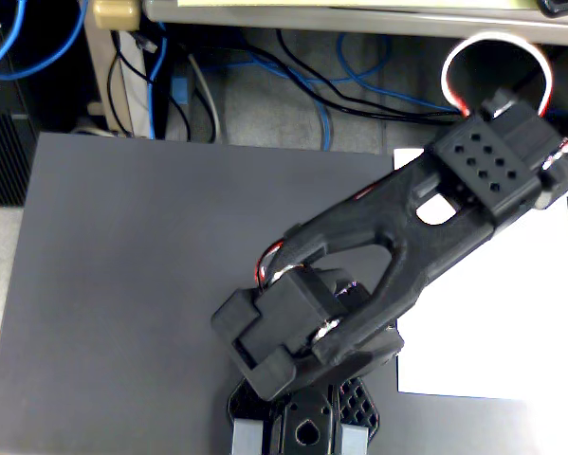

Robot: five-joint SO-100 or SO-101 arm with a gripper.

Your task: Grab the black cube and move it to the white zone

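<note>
The black plastic arm (407, 227) rises from its base (302, 422) at the bottom centre and reaches up to the right. Its perforated joint block (487, 161) hangs over the top corner of the white zone (492, 322), a plain white sheet on the right side. The arm runs out toward the right edge of the fixed view, and the gripper does not show. The black foam cube is not visible; it is either hidden under the arm or out of view.
A dark grey mat (122, 284) covers the left and middle of the table. Blue, black and white cables (321, 85) lie on the floor behind it, next to a beige furniture leg (103, 66). Red-white wires (497, 47) loop above the arm's joint.
</note>
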